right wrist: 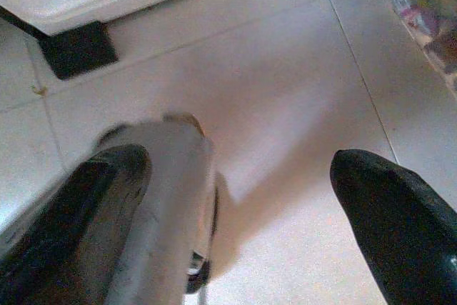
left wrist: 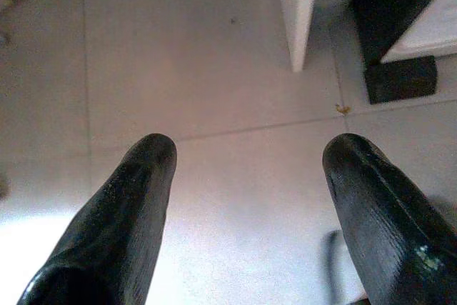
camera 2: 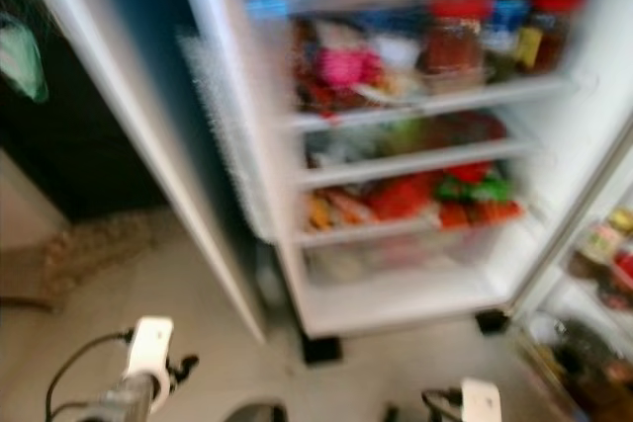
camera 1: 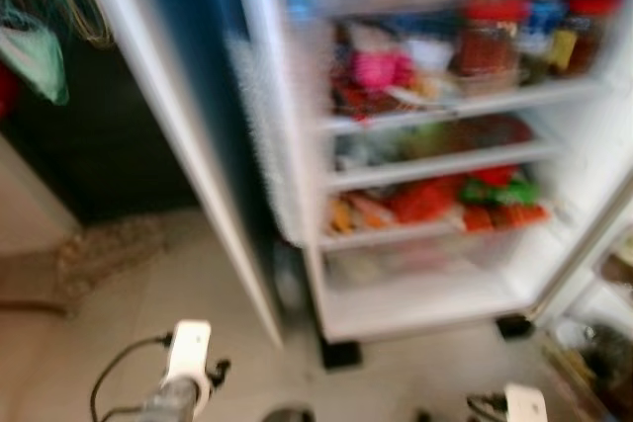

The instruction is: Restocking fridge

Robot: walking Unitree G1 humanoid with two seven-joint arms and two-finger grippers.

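Standing open ahead, the fridge point(camera 1: 435, 145) is showing blurred shelves crowded with red-lidded jars point(camera 1: 490, 42) far up and red and green packets point(camera 1: 465, 200) lower down, its door point(camera 1: 188, 126) swinging out to the right. Both arms are hanging low and near over the pale tiled floor point(left wrist: 214, 55), well short of the shelves. The left gripper point(left wrist: 246, 176) is pointing its fingers, spread wide with nothing between them, at the tiles beside a pale panel's bottom edge, while the right gripper point(right wrist: 243, 198) is likewise spread and empty near the fridge's black foot point(right wrist: 77, 49).
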